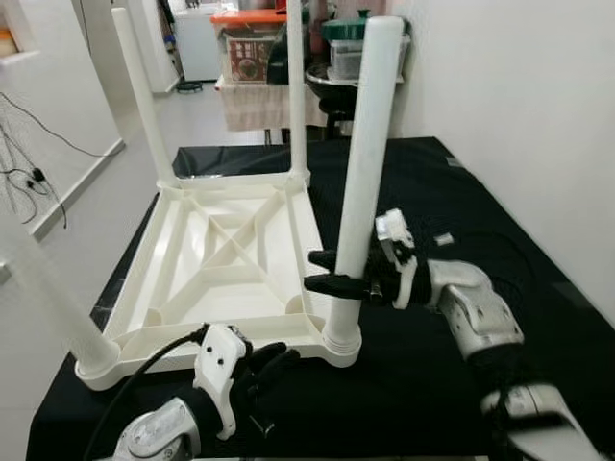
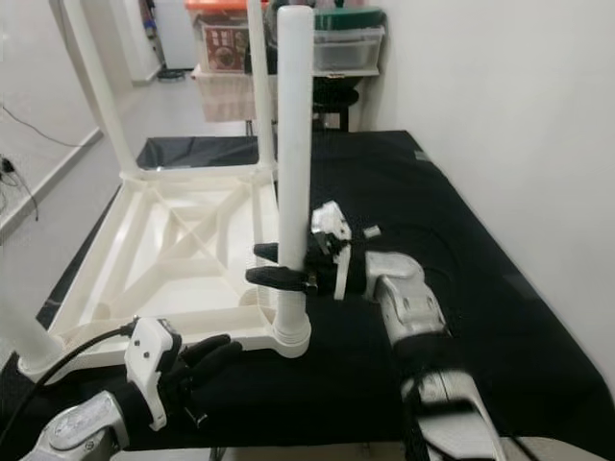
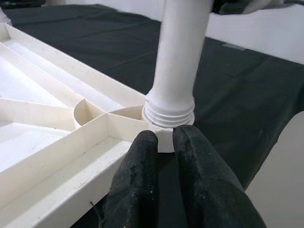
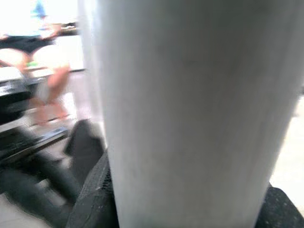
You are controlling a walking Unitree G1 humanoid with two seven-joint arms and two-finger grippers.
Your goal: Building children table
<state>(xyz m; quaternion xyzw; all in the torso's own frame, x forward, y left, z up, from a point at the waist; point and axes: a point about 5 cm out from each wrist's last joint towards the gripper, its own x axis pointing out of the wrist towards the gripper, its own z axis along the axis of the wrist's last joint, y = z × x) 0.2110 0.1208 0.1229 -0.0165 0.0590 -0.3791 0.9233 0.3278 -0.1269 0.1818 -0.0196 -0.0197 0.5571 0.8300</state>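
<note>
A white children's table top (image 1: 231, 250) lies upside down on a black-covered surface (image 1: 432, 192). Its near right leg (image 1: 370, 144) stands upright in the corner socket (image 3: 168, 121). My right gripper (image 1: 322, 271) is shut on this leg low down, one black finger on each side; the leg (image 4: 190, 109) looms close in the right wrist view. My left gripper (image 1: 279, 357) sits low at the table's front edge, just before that socket, with its fingers (image 3: 142, 156) shut together and nothing between them.
Three more white legs stand in the other corners: far left (image 1: 144, 96), far right (image 1: 296, 86), near left (image 1: 48, 298). A white wall (image 1: 519, 115) runs along the right. Storage boxes (image 1: 252, 48) stand behind. Cables (image 1: 29, 178) hang on the wall at left.
</note>
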